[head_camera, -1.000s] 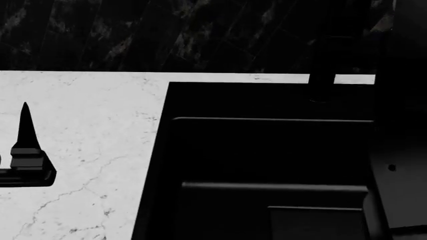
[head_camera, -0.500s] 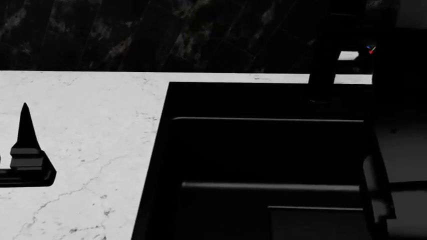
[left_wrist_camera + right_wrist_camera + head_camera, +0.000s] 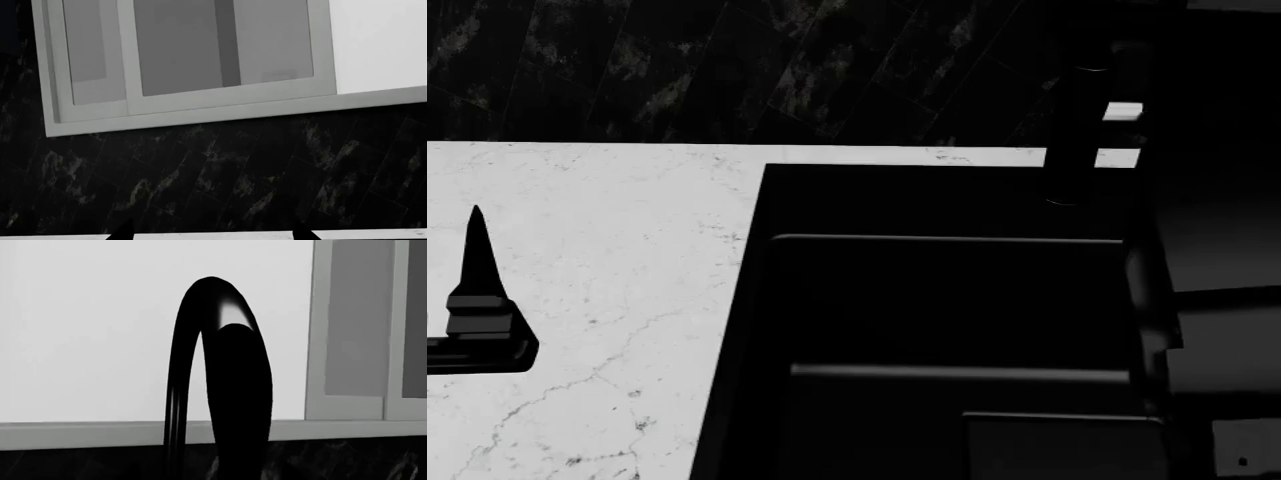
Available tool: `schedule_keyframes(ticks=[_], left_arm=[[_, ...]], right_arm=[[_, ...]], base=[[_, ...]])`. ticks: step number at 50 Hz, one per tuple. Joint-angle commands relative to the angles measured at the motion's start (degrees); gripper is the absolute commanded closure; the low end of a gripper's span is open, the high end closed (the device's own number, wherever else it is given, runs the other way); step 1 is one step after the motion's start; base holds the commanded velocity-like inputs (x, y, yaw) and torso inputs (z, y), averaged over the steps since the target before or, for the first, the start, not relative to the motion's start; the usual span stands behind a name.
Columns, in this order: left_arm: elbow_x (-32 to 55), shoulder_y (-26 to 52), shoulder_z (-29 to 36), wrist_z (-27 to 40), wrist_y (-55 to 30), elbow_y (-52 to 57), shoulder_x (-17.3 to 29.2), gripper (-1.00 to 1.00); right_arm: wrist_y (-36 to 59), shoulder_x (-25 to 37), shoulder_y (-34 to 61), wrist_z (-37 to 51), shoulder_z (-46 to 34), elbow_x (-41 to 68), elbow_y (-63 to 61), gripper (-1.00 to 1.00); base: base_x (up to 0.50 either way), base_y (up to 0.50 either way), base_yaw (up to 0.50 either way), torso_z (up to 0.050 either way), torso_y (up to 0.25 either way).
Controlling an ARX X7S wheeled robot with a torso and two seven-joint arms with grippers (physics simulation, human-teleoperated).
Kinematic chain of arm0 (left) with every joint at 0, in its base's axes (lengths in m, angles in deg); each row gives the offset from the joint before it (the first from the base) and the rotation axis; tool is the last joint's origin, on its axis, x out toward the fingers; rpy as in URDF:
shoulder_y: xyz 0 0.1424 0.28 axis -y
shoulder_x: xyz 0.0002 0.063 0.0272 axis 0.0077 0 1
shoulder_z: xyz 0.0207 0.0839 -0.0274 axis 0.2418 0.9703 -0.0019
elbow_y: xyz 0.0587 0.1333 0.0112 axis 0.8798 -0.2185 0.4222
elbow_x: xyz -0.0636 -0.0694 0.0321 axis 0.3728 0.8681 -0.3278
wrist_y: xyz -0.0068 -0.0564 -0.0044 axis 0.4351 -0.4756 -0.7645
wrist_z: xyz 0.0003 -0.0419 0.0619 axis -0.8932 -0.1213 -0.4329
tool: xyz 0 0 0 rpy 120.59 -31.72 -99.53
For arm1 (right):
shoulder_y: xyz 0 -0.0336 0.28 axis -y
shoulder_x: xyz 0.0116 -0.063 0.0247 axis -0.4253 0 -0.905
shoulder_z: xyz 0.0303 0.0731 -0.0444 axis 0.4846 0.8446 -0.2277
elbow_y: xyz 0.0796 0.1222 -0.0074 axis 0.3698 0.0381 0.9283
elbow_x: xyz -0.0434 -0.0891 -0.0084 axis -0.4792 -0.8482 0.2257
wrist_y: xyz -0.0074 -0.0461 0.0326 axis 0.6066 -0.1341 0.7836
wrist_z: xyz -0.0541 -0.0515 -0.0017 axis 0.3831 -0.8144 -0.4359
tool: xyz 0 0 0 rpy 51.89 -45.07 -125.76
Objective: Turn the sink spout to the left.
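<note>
Head view shows the white counter (image 3: pixel 587 300), the black sink (image 3: pixel 948 300) and, at its back right corner, the sink spout (image 3: pixel 1076 150), a rigid, smooth metal tube best pushed on its arched neck. Only the right wrist view shows that arch (image 3: pixel 220 375) close up. The left gripper (image 3: pixel 478 300) rests apart, open; the right gripper's opening can't be told.

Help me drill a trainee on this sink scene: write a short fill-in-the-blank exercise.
1. The sink spout is colored ____.
2. The countertop beside the basin is white ____.
3. In the head view, the left claw hangs over the ____.
4. The spout's neck forms an ____ at its top.

Missing words: black; marble; countertop; arch
</note>
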Motion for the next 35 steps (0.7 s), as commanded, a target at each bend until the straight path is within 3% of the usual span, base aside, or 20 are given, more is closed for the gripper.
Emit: schedule_keyframes(ticks=[1,35], left_arm=[[0.3,0.1,0.0,0.2,-0.2,0.2,0.1,-1.0],[1.3,-0.2,-0.1,0.3,0.4,0.5,0.4,-1.0]], right_arm=[[-2.5,-1.2,2.8,-1.2,-1.4,-0.4,4.7,-1.0],[-5.1,-4.7,6.1,-2.9,-4.0,0.3,8.7,-1.0]], base=[[0.0,0.0,0.0,0.0,0.0],[0.0,0.0,0.0,0.0,0.0]])
